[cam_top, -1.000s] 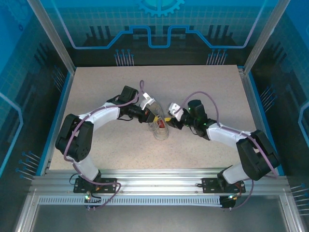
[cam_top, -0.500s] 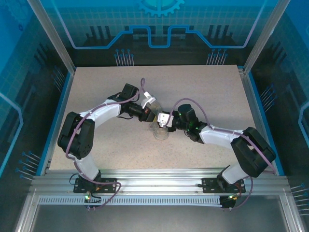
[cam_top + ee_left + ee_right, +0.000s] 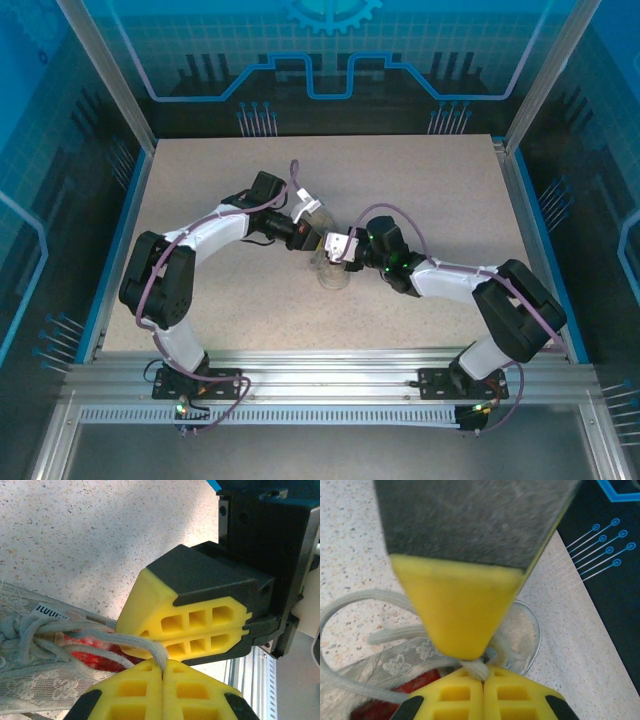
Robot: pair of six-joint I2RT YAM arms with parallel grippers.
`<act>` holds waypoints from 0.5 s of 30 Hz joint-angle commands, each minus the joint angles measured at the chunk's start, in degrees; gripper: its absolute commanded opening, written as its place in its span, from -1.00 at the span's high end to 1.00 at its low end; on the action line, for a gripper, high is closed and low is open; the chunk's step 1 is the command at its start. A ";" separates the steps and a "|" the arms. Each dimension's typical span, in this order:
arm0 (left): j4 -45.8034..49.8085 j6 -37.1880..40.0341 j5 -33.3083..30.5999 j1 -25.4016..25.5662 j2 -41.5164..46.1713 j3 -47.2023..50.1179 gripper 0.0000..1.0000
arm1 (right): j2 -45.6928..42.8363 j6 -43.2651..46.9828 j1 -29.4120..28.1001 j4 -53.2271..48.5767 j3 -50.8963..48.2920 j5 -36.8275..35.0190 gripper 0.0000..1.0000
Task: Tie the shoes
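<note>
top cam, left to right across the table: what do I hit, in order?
In order: left arm's elbow → left gripper → right gripper → right arm's elbow. The sneaker sits under where the two meet, both jaws shut on lace, so I leave it unranked.

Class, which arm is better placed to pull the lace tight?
Probably right: the right fingers pinch the lace over the sneaker, with table to draw back across; the left fingers pinch it, anchoring.
</note>
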State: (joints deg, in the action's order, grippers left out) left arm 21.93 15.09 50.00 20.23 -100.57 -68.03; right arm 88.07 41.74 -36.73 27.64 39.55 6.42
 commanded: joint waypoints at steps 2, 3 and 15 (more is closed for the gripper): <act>-3.01 0.25 1.24 -0.54 1.16 0.62 0.94 | -2.26 -3.32 -0.54 2.74 -0.26 0.27 1.00; -3.96 0.25 1.09 -0.63 1.70 1.14 0.79 | -2.53 -3.70 -0.45 2.39 -0.44 0.20 1.00; -12.52 4.32 -11.76 -3.00 13.43 10.37 0.11 | -4.92 -10.56 3.24 2.19 -4.28 -1.47 1.00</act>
State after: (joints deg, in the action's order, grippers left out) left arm 12.93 16.58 43.62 17.91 -91.00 -60.07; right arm 84.68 34.30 -35.00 28.38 36.29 5.93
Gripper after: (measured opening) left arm 0.444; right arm 0.041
